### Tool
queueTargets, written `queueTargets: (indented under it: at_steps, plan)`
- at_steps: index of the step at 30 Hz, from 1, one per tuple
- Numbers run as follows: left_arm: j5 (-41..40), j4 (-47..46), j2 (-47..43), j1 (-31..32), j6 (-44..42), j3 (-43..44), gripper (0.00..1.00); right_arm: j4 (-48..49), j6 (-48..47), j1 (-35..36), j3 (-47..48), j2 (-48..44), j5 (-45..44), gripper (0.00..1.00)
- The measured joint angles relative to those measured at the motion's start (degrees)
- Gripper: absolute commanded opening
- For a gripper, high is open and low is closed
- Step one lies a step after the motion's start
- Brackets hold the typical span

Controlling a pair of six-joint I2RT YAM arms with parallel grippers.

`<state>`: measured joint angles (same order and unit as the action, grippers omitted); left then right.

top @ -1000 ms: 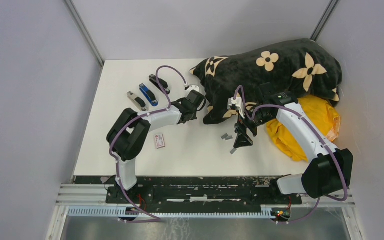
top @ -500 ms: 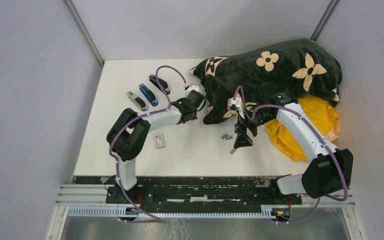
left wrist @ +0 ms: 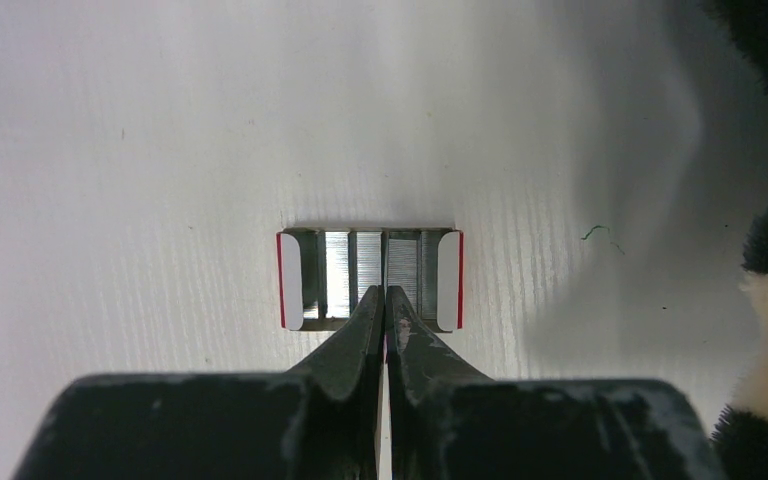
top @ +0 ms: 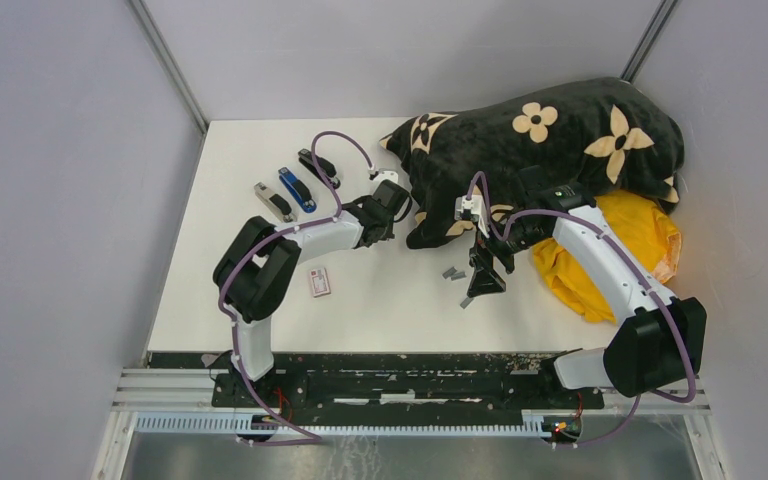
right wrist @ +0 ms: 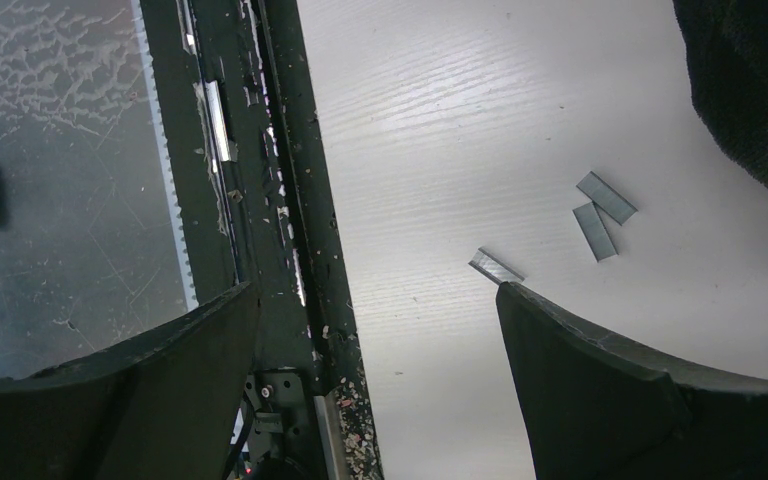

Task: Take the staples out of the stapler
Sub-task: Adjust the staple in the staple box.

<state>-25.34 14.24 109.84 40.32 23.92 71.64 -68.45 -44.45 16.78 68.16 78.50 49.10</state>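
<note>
Staples (right wrist: 605, 197) on white table (right wrist: 440, 150) near blanket (right wrist: 750, 80) edge | right pincer (right wrist: 375, 290) spread | left pincer (left wrist: 386, 295) pressed together

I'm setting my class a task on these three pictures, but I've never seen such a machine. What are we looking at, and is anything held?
Two robot arms are bolted at the near edge of a table. The wide picture looks down from above; the other two come from a camera on each wrist. The left hand is shut, gripping nothing visible, tips at a small white-and-red tray of staples. The right hand hangs wide open, empty, near three loose staple strips. Three staplers and a flowered black blanket lie there.
</note>
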Motion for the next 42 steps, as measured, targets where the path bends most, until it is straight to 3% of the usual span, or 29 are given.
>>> queueTargets:
  at_steps: [3, 14, 17, 22, 42]
  plan:
    - [0.0, 0.0, 0.0, -0.1, 0.0, 0.0, 0.03, 0.0, 0.0, 0.0, 0.0, 0.0, 0.0, 0.95]
    - [-1.6, -0.7, -2.2, -0.1, 0.0, -2.5, 0.03, 0.0, 0.0, 0.0, 0.1, 0.0, 0.0, 0.95]
    - [-1.6, -1.1, -2.7, -0.1, 0.0, -2.7, 0.08, 0.0, 0.0, 0.0, 0.2, 0.0, 0.1, 0.95]
    - [-0.9, -1.9, -2.7, -0.1, 0.0, -2.7, 0.26, 0.0, 0.0, 0.0, 0.2, 0.0, 0.2, 0.95]
    - [1.1, -2.6, 0.2, -0.5, 0.0, -2.3, 0.26, 0.0, 0.0, 0.0, 0.2, 0.0, 0.2, 0.95]
